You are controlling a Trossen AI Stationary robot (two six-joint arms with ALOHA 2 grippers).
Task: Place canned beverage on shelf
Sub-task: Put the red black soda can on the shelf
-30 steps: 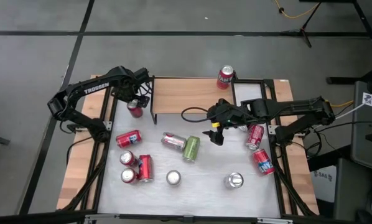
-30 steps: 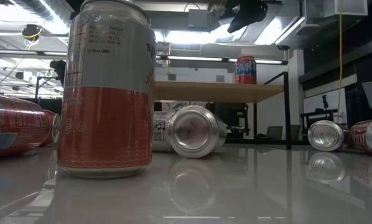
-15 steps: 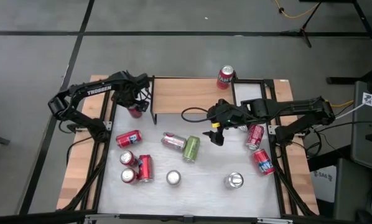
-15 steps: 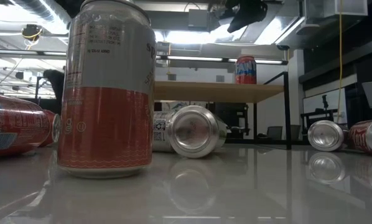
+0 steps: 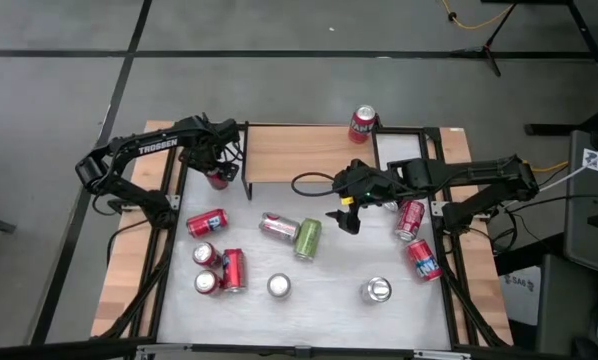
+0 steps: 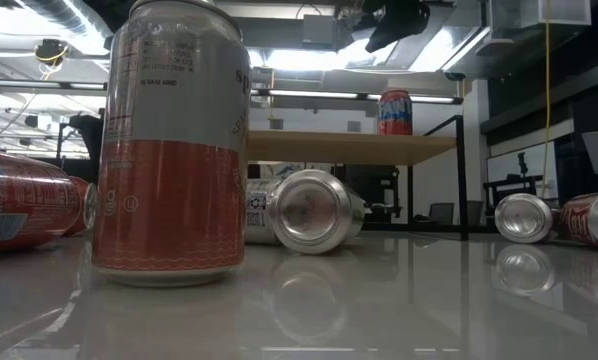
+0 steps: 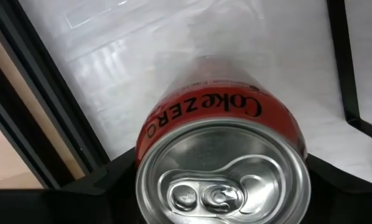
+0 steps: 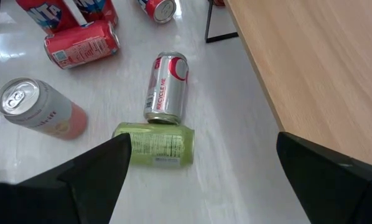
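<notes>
One can (image 5: 362, 123) stands on the shelf (image 5: 299, 153); eleven more on the bench (image 5: 329, 290). Left fingers (image 7: 111, 180) straddle a Coke (image 7: 220, 168), grip unclear; right fingers (image 8: 105, 168) spread, empty.

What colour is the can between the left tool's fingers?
Red with black lettering, silver top: the can, best in the left wrist view.

- The shelf (image 5: 304, 152) stands at the far edge of the desk (image 5: 319, 280), with one can (image 5: 362, 124) upright on its far right corner.
- The left pincer (image 5: 215, 172) is just beside the shelf's left end, around an upright can (image 7: 222, 168) on the desk.
- The right pincer (image 5: 345, 218) hangs over the desk before the shelf's front edge.
- Two cans (image 5: 278, 227) (image 5: 307, 238) lie touching near the desk's middle.
- Four cans cluster at the left.
- Two more lie at the right edge.
- Two stand upright near the front.
</notes>
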